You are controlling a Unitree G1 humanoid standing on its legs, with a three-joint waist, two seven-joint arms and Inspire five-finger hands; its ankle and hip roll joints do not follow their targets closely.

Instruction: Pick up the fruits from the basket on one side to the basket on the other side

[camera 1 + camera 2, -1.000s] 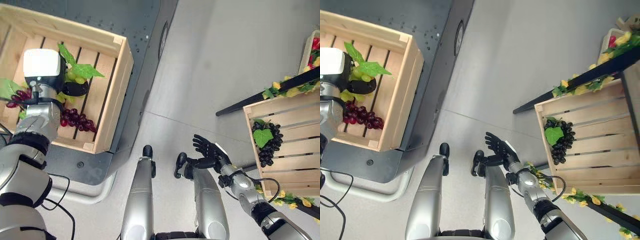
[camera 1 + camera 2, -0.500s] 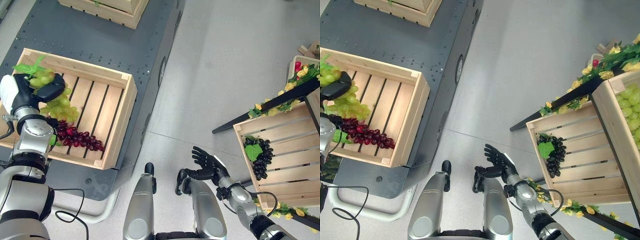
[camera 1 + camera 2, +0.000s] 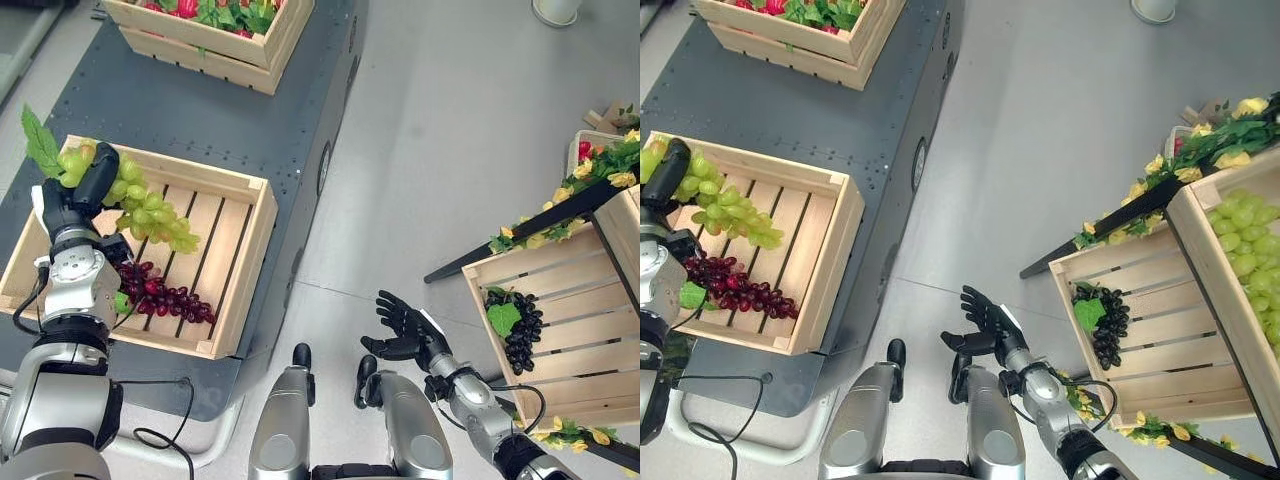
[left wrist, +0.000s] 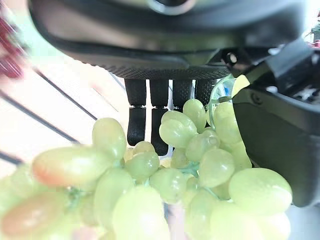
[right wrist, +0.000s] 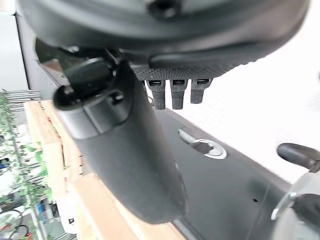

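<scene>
Green grapes [image 3: 150, 212]: held up at the left of the head view, the bunch trailing over the upper left part of the left crate; up close in the left wrist view they hang just past the fingers
Left hand [image 3: 85, 190]: curled round the stem end of the green grapes, a leaf sticking up above it
Change: half a second ago the bunch hung close against the hand near the crate's left edge; now it is higher and swung out over the slats, clear of the red bunch. The whole picture has also shifted, so part of that is the camera
Meaning: the pick looks done; I judge the carry out of the left crate is what remains
Left crate [image 3: 245, 265]: wooden, on the dark platform at left; red grapes [image 3: 160, 296] lie on its slats near the lower edge
Right crate [image 3: 580, 345]: wooden, at the right edge of the frame; dark grapes [image 3: 520, 325] with a green leaf lie in it
Right hand [image 3: 405, 325]: lower centre, fingers spread, holding nothing, well apart from both crates
Far crate [image 3: 200, 45]: top of the frame, with red fruit and leaves inside
</scene>
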